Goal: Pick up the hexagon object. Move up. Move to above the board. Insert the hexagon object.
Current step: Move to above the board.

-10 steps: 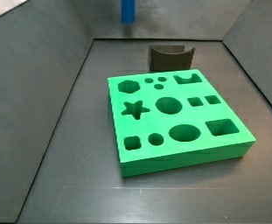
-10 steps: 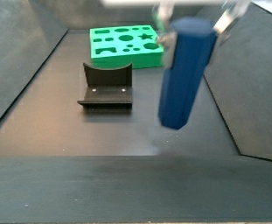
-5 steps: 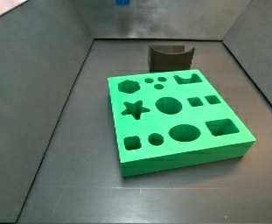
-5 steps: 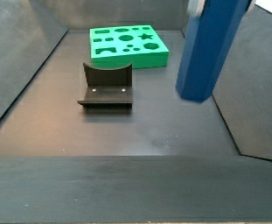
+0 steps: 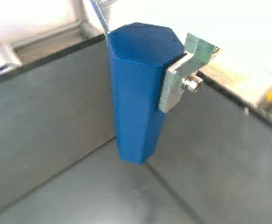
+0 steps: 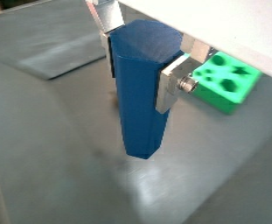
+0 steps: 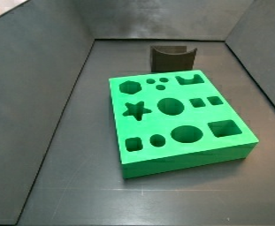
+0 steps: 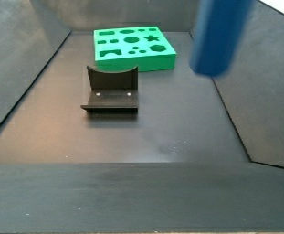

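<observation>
In both wrist views the claw [image 5: 144,66] grips the blue hexagon object [image 5: 138,92] near its upper end, silver fingers [image 6: 173,83] pressed on opposite sides; the peg hangs upright, clear of the dark desk [image 6: 56,157]; a side view shows its lower end [image 8: 220,37] high above the floor; the green board [image 7: 178,119] lies flat, the fixture [image 8: 111,90] just beside it.

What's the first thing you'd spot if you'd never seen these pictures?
The tall blue hexagon object, hanging upright above the dark floor, clamped between the gripper's silver fingers. Next, the bright green board full of shaped holes, lying flat, with the dark fixture behind it.
</observation>
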Tool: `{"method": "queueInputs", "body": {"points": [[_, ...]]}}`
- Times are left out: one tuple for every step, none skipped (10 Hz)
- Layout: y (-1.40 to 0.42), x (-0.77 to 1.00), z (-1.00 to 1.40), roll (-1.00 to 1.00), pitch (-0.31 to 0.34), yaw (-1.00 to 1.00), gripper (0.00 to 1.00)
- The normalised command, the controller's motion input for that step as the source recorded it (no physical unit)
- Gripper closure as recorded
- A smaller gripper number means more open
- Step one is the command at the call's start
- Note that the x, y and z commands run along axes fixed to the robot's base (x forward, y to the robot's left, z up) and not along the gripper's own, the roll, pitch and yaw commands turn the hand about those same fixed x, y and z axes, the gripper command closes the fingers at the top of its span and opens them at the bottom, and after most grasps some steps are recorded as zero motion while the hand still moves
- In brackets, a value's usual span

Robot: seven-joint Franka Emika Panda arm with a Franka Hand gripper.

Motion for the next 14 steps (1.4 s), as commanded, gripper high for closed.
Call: {"method": "queueInputs", "body": {"points": [[-1.0, 0.09, 0.06, 0.07, 0.193, -0.57, 1.0], [-1.0, 0.09, 0.06, 0.0, 0.077, -0.3, 1.0], [-1.0, 0.08, 0.06, -0.01, 0.043, -0.16, 1.0], [-1.0, 0.08, 0.06, -0.02, 0.03, -0.1, 1.0], [-1.0, 0.08, 0.06, -0.03, 0.023, -0.04, 1.0], [-1.0, 0.08, 0.06, -0.02, 0.023, -0.02, 1.0], [-1.0, 0.08, 0.06, -0.01, 0.014, -0.01, 1.0], [-1.0, 0.08, 0.07, -0.03, 0.004, -0.01, 1.0], [-1.0, 0.08, 0.07, 0.0, 0.01, 0.0, 1.0], [-1.0, 0.08, 0.07, 0.0, 0.013, 0.01, 1.0], [-1.0, 0.08, 0.08, -0.01, 0.025, 0.0, 1.0], [-1.0, 0.08, 0.08, -0.02, 0.032, 0.01, 1.0], [-1.0, 0.09, 0.08, -0.01, 0.055, 0.0, 1.0], [-1.0, 0.1, 0.08, -0.01, 0.066, 0.01, 1.0]]}}
